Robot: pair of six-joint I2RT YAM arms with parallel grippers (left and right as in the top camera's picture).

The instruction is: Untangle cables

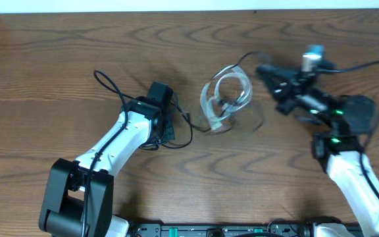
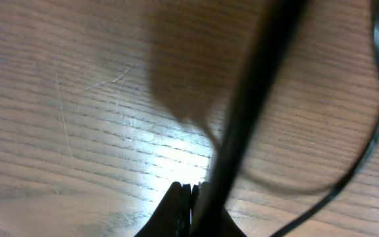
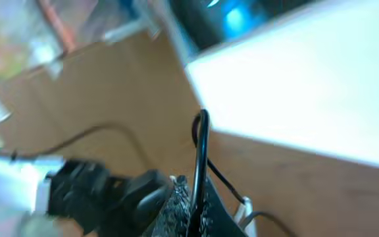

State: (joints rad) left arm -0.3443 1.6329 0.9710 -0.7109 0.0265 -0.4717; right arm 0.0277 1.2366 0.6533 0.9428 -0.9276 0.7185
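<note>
Both fingers of the left gripper [image 2: 189, 194] are pressed tight together at the bottom of its own view. They pinch a black cable [image 2: 262, 79], which runs from between them up to the top of the frame and looks big and blurry. A thin black cord [image 2: 368, 153] curves down the right side of that view, over the wooden table [image 2: 77, 99]. From above, the left gripper is just left of the middle of the frame. A black loop lies on the table near it, down to its right. The right gripper [image 3: 193, 201] is pinched tight too. It holds a second black cable [image 3: 202, 141], which stands up from its fingers in a narrow loop. From above, the right gripper is in the upper right of the frame and points left. The white cable [image 1: 226, 99] hangs in a loose curl above the middle of the table, between the two grippers.
</note>
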